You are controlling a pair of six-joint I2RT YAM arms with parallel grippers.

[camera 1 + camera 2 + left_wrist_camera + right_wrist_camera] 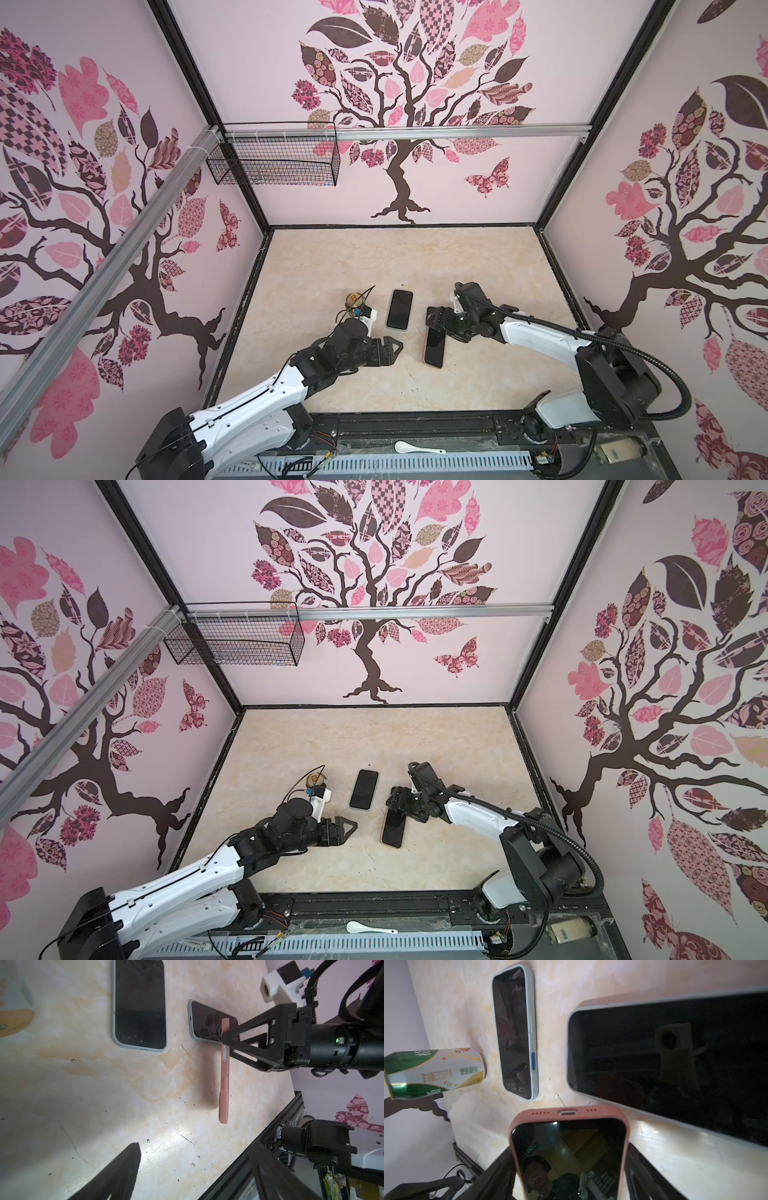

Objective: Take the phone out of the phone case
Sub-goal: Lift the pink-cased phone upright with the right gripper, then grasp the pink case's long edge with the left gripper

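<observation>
The phone, dark screen up, sits in a pink phone case (517, 1124) that rims it all round. My right gripper (227, 1043) is shut across the case's width near the charging-port end and holds it roughly level above the table, with a shadow under it. The case shows edge-on in the left wrist view (224, 1084), and the phone shows as a dark slab in both top views (435, 349) (393, 829). My left gripper (194, 1145) stands open and empty to the left of the case, apart from it (397, 347).
A phone in a pale blue-grey case (400, 309) (515, 1032) lies flat behind the held one. Another grey-cased phone (207, 1022) (675, 1064) lies under my right gripper. A drink can (354, 298) stands at the left. A wire basket (274, 160) hangs on the back wall.
</observation>
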